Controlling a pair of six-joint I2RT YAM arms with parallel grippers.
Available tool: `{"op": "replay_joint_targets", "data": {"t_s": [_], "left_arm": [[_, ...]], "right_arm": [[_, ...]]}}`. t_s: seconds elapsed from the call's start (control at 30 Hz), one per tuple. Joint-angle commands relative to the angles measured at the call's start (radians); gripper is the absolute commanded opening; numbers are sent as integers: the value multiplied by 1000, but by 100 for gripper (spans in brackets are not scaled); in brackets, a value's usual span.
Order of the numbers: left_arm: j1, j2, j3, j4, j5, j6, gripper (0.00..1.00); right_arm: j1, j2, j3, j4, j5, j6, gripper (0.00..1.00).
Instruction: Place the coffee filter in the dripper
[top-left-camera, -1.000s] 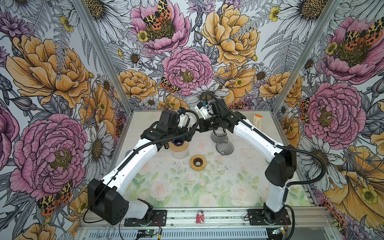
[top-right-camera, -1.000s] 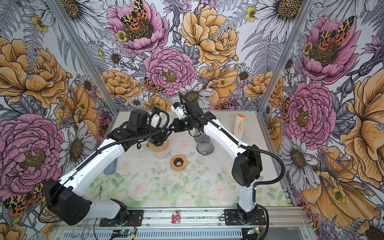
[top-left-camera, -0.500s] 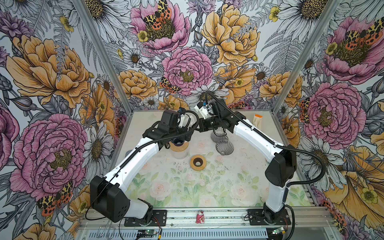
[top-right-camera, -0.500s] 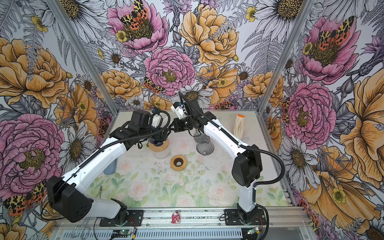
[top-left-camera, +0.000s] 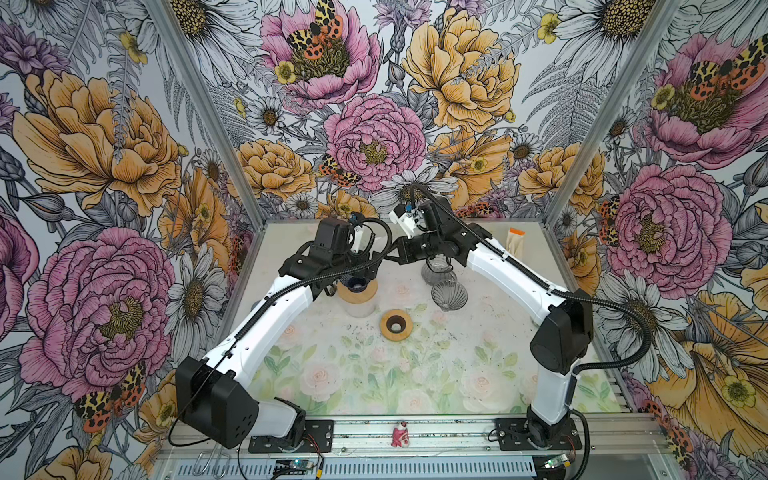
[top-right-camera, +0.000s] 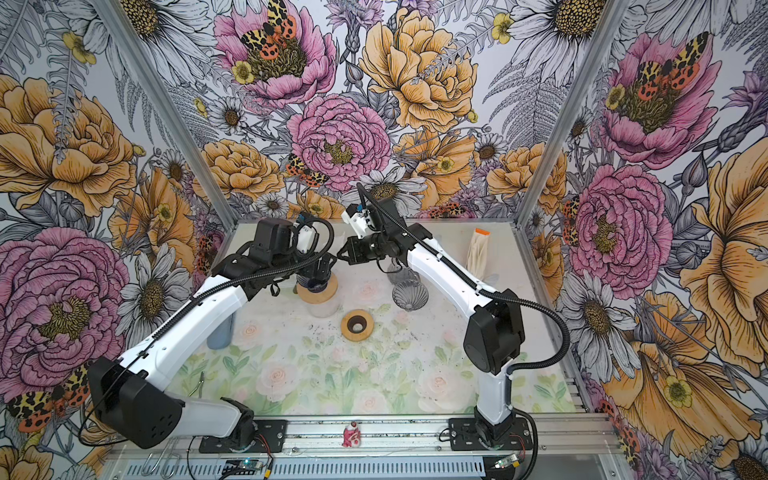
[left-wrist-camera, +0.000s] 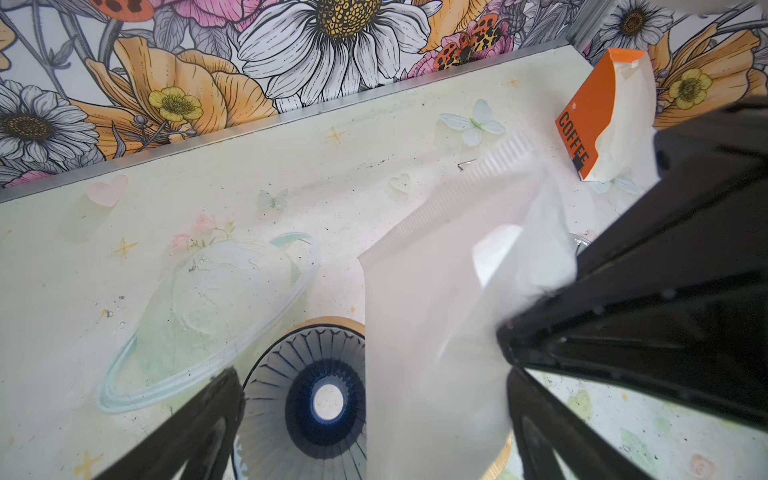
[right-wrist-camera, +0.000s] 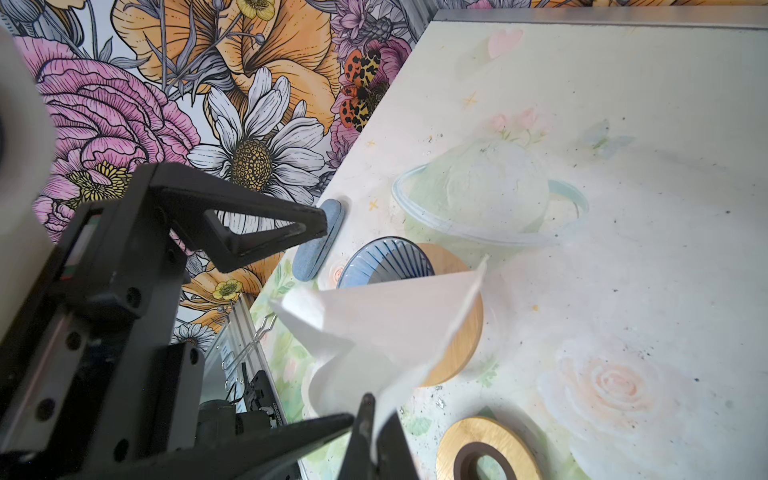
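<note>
The dripper, white with blue ribs, sits in a wooden collar on a glass cup at the back middle in both top views. The coffee filter, a white paper cone, hangs just above one side of it. My right gripper is shut on the filter's edge. My left gripper is open above the dripper, with the filter hanging between its fingers. In both top views the two grippers meet tip to tip, and the filter is hidden there.
A loose wooden ring lies in front of the dripper. Two ribbed glass drippers stand under the right forearm. An orange-topped pack of coffee leans at the back right. A blue-grey cup stands beside the left arm.
The left arm has shifted very slightly. Both grippers keep their places over the dripper, and their states are unchanged.
</note>
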Motion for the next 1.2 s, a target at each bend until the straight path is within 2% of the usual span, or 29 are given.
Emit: {"op": "replay_joint_targets", "data": {"t_s": [0.0,0.27,0.63,0.83,0.97,1.17], "left_arm": [[13,-22,13,26,14,-12,99],[15,-25,16,35,43,-21,99],[19,2,11,42,3,-18,99],[24,1,13,40,-83,-20,99],[31,-16,11,40,-82,-21,99],[49,-45,-11,33,-77,-21,98]], "right_arm": [[-3,11,-13,-11,-1,-2,0],[-3,17,-16,-11,3,-6,0],[-3,17,-11,-13,-6,-10,0],[0,22,-13,-13,-50,-7,0],[7,32,-15,-13,-109,5,0],[12,30,-16,-16,-133,10,0]]}}
